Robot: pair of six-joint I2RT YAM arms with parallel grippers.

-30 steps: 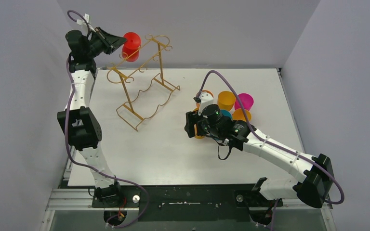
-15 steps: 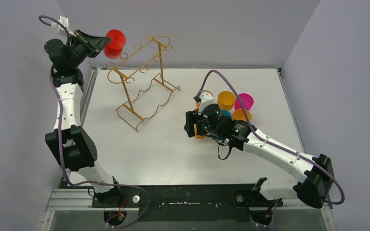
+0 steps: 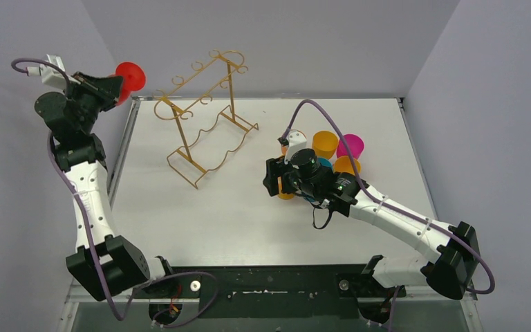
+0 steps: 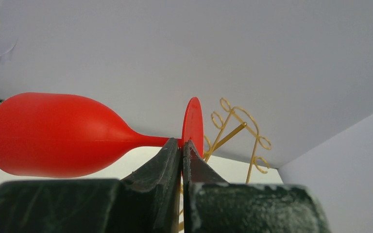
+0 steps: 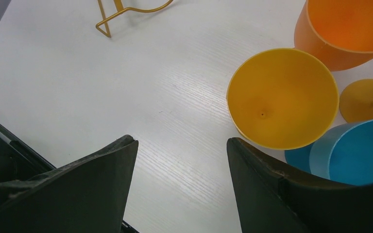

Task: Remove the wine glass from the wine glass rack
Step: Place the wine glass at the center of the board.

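Pinching the stem of the red wine glass, the left gripper has its two fingers pressed nearly together just at the foot end. The glass lies sideways in that grip: in the left wrist view the bowl points left and the round foot stands on edge right above the fingertips. From the overhead camera the glass is high at the far left, over the table's left edge and near the back wall. It is off the gold wine glass rack and apart from it, to the rack's left. The rack stands upright on the far left part of the table.

On the right side, the right gripper hangs with its jaws wide apart over bare tabletop, gripping nothing. Just beside it is a cluster of coloured cups. A yellow cup stands upright, its inside bare down to the bottom. An orange cup stands behind it, a blue cup touches it on the near side, and a magenta cup sits at the far edge of the cluster.
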